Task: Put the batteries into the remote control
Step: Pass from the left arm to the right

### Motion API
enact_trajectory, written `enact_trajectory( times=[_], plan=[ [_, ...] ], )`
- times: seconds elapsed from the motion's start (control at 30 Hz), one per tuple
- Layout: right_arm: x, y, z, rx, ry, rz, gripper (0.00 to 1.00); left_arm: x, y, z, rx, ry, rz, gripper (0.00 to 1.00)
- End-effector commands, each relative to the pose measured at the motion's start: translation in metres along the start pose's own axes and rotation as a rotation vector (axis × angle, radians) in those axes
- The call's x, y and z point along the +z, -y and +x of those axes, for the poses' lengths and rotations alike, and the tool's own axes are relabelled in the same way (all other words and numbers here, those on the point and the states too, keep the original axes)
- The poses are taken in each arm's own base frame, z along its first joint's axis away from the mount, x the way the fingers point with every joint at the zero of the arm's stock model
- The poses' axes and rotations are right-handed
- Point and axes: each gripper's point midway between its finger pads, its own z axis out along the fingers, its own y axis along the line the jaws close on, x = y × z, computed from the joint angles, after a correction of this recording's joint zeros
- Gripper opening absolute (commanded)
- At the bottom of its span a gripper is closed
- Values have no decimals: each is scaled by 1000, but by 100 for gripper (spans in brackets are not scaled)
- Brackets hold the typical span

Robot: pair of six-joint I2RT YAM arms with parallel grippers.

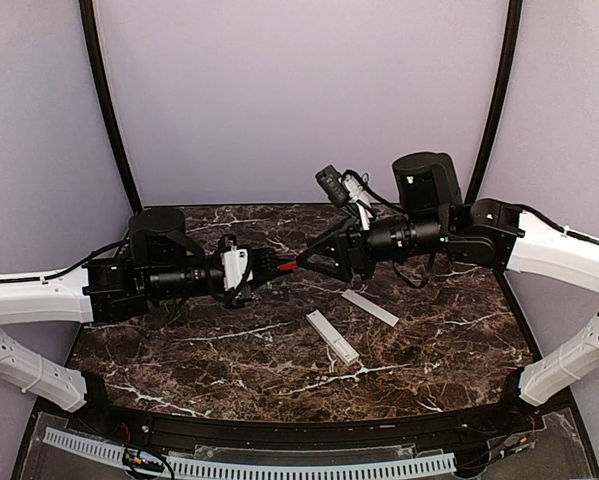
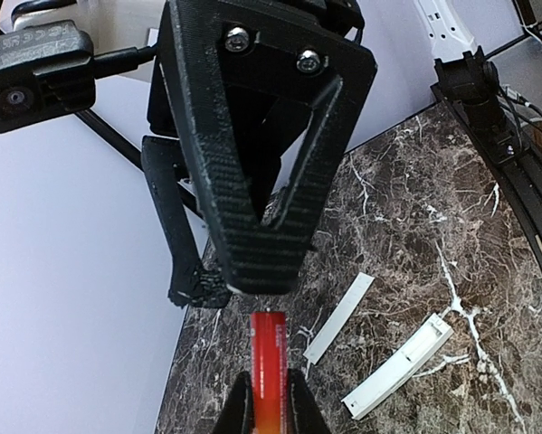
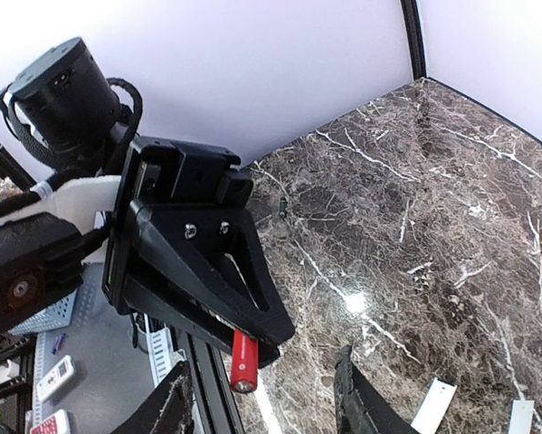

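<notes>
One red battery [image 1: 287, 266] hangs in the air between the two arms, above the back of the table. My left gripper [image 1: 271, 267] is shut on its near half; in the left wrist view the battery [image 2: 269, 339] sticks out forward from between the fingers [image 2: 242, 402]. My right gripper [image 1: 317, 262] faces it, open, its fingers [image 3: 359, 398] standing apart on either side of the battery's free end [image 3: 243, 366] without touching it. The white remote control [image 1: 332, 336] lies on the marble, its long slot facing up, also seen in the left wrist view [image 2: 399, 369].
A thin flat white strip [image 1: 370, 308] lies just behind and right of the remote, with one end near it [image 2: 340, 318]. A small dark item [image 3: 281, 208] rests on the marble table [image 1: 229, 350] near the left side wall. Black frame posts stand at the rear corners.
</notes>
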Motion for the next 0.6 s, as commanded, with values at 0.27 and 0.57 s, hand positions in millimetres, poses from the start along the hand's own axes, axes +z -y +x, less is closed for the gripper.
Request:
enact_trajectory(
  times=[0.27,0.57],
  plan=[
    [23,-4,0,71,1,-38,31,3,-2,-10,-63,50,1,0],
    [23,-4,2,74,-2,-39,2,4,0,-8,-57,41,5,0]
  ],
)
